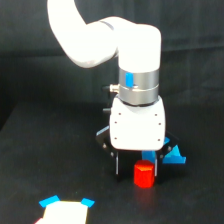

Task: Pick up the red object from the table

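The red object [144, 175] is a small red block with an orange-tinted top, standing upright on the black table [40, 150] at the lower centre of the exterior view. My gripper [136, 173] hangs straight down from the white arm [137, 45] and straddles the block. Its dark fingers [118, 165] are open wider than the block. The block sits close to the finger on the exterior view's right, with a gap on its other side. The fingertips reach down to about the block's lower part. Nothing shows the fingers pressing on it.
A white piece with blue corners [65, 210] lies at the bottom left edge of the exterior view. A flat blue patch on the table shows partly hidden behind the gripper on the exterior view's right. The backdrop is black cloth.
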You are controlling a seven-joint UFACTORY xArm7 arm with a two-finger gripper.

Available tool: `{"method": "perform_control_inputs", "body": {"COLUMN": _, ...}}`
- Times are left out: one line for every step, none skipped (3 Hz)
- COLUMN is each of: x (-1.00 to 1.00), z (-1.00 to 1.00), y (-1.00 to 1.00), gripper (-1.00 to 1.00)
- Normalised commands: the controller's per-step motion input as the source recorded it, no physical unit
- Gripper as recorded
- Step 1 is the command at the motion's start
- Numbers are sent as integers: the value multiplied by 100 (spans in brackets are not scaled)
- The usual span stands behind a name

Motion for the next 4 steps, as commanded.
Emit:
{"method": "perform_control_inputs", "body": {"x": -32, "z": 16, "y": 2, "gripper": -100}}
{"method": "perform_control_inputs", "body": {"x": -21, "z": 56, "y": 16, "gripper": -100}}
{"method": "perform_control_inputs", "body": {"x": -1, "z": 90, "y": 26, "gripper": -100}}
{"method": "perform_control_inputs", "body": {"x": -40, "z": 97, "y": 32, "gripper": -100}}
